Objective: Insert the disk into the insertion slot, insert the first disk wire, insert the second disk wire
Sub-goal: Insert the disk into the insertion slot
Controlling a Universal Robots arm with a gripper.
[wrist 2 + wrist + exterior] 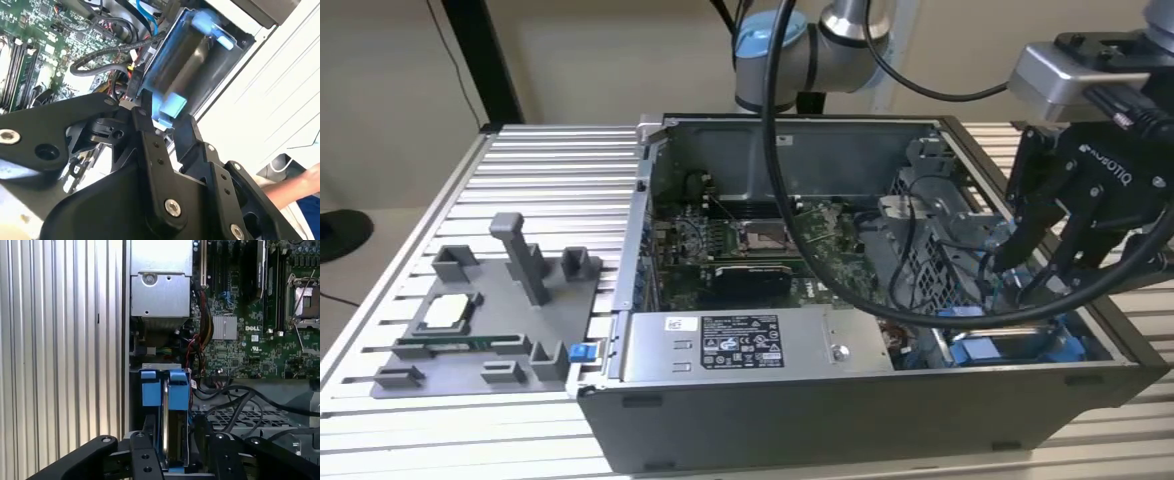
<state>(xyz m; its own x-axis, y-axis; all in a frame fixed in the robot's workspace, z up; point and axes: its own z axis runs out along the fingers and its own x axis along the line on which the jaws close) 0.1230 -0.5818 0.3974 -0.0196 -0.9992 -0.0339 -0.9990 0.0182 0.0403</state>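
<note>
Gripper (174,426) fingers open at the disk (178,390). It sits partway down the insertion slot (222,70), at the computer case's (854,425) near corner, exterior view's right. Risk: a slight tilt jams its blue carrier against the slot wall, and the black cables (235,395) nearby could snag.
</note>
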